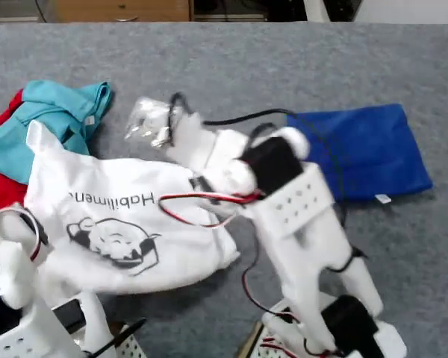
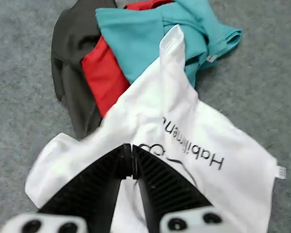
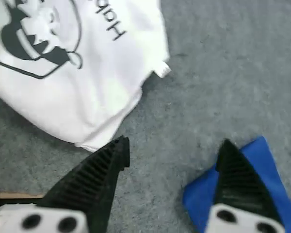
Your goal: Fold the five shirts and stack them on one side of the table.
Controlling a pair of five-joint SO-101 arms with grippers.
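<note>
A white printed shirt (image 1: pixel 127 216) lies spread and rumpled at the left-centre of the grey table. Beside it a teal shirt (image 1: pixel 48 119) is heaped over a red shirt (image 1: pixel 1 186); the left wrist view also shows a dark grey shirt (image 2: pixel 70 73) under the red one (image 2: pixel 104 73). A folded blue shirt (image 1: pixel 366 153) lies flat at the right. My left gripper (image 2: pixel 132 158) hangs shut high over the white shirt (image 2: pixel 184 141), with no cloth visible between its fingers. My right gripper (image 3: pixel 174 145) is open above bare table between the white shirt's hem (image 3: pixel 111 87) and the blue shirt (image 3: pixel 262 165).
The right arm (image 1: pixel 299 216) stretches from the front edge across the table's middle, with cables (image 1: pixel 201 205) trailing over the white shirt. The left arm's base (image 1: pixel 22 298) stands at the front left. Grey table (image 1: pixel 284 67) runs along the back.
</note>
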